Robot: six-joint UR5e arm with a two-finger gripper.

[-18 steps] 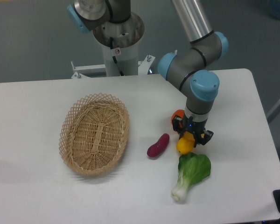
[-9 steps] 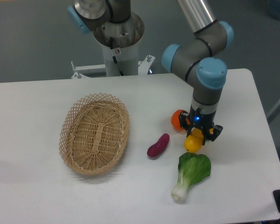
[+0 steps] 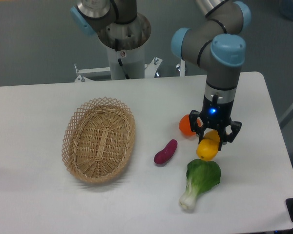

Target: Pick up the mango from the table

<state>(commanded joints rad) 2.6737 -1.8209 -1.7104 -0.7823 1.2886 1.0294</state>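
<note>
The mango (image 3: 207, 147) is a glossy yellow oblong fruit. My gripper (image 3: 214, 136) is shut on its upper part and holds it well above the white table (image 3: 34, 112), right of centre. The mango hangs tilted, its lower end pointing down-left. The gripper's body hides the top of the fruit. A round orange (image 3: 186, 125) lies on the table just left of the gripper.
A purple sweet potato (image 3: 165, 151) lies left of the mango. A green bok choy (image 3: 199, 182) lies just below it. A wicker basket (image 3: 99, 139) stands at centre-left. The robot base (image 3: 122, 39) is at the back.
The gripper has risen and moved right with the mango in it. The orange, once half hidden behind the gripper, now shows more fully.
</note>
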